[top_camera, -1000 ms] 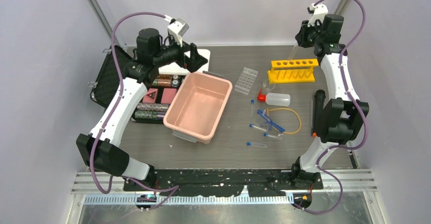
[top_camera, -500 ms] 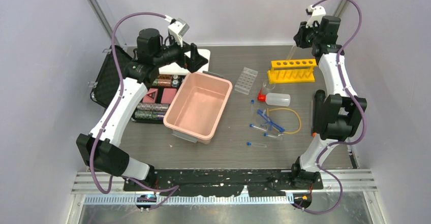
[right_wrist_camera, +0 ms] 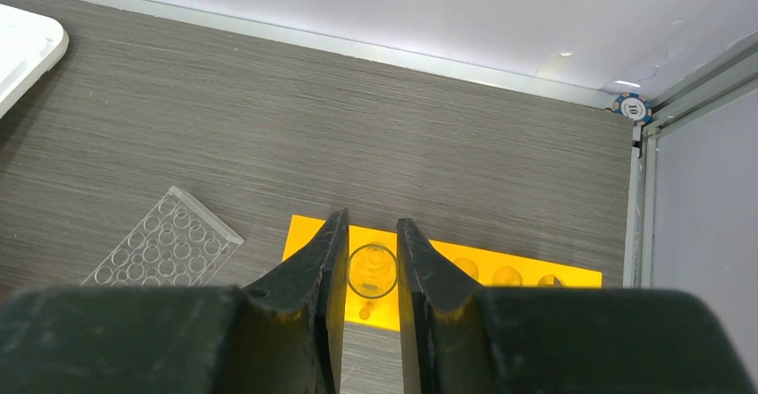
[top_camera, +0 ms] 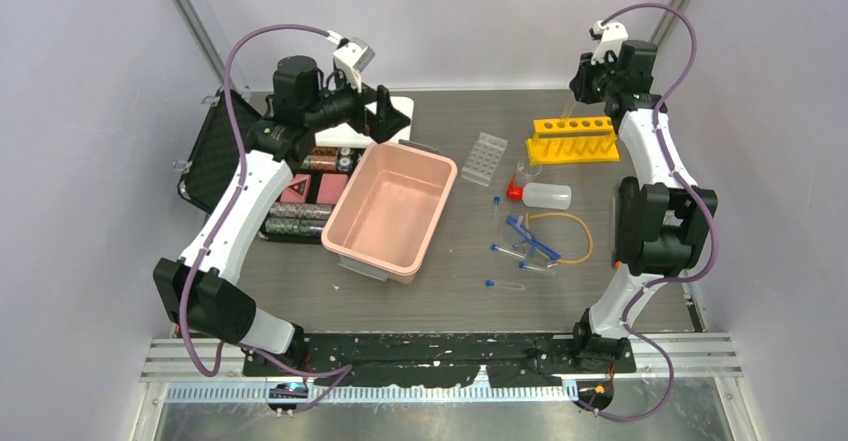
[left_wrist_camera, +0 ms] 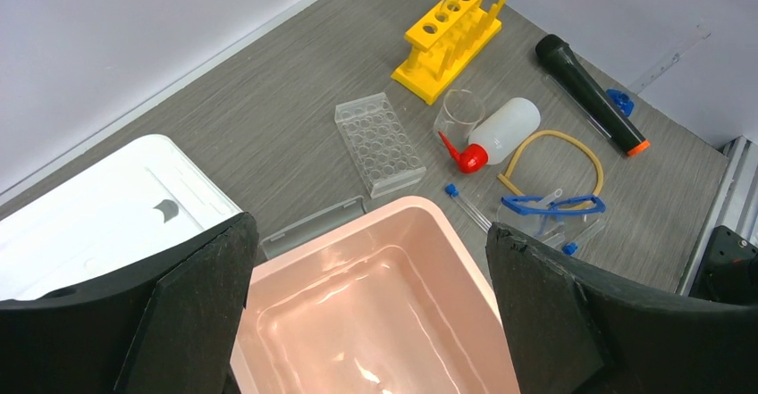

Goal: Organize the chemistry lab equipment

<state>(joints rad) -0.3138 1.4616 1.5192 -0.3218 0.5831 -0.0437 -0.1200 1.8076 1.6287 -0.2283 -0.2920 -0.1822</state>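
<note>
Right gripper (right_wrist_camera: 371, 249) narrow, pinching a clear test tube (right_wrist_camera: 372, 271) over yellow tube rack (right_wrist_camera: 501, 274); likely light, slick, brittle, so grip gently near the top. Left gripper (left_wrist_camera: 366, 322) wide, empty

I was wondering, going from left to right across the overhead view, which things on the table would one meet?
An open black case → pink tub → clear tube tray → yellow tube rack.
</note>
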